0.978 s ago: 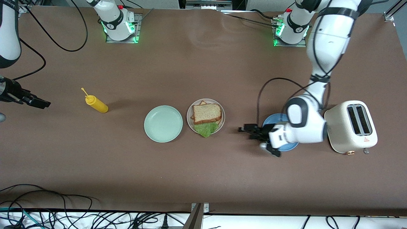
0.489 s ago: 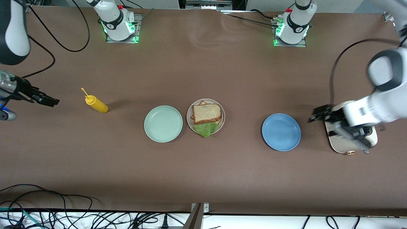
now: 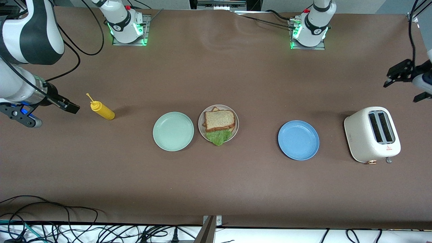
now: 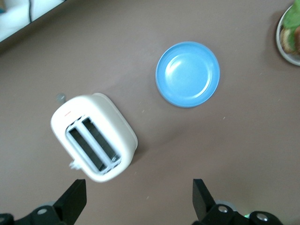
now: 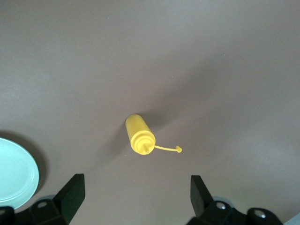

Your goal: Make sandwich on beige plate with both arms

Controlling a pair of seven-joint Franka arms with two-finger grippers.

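The sandwich (image 3: 219, 123) lies assembled on the beige plate (image 3: 236, 118), which sits between the mint green plate (image 3: 173, 131) and the blue plate (image 3: 298, 140), while the left tool (image 4: 139, 201) hangs spread and empty above the toaster's (image 3: 372, 134) end of the surface (image 3: 236, 182) and the right tool (image 5: 137, 196) hangs spread and empty above the mustard bottle (image 3: 102, 110).

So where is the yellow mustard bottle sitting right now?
In the front view the mustard bottle stands toward the right arm's end of the table, between the right gripper and the mint green plate.
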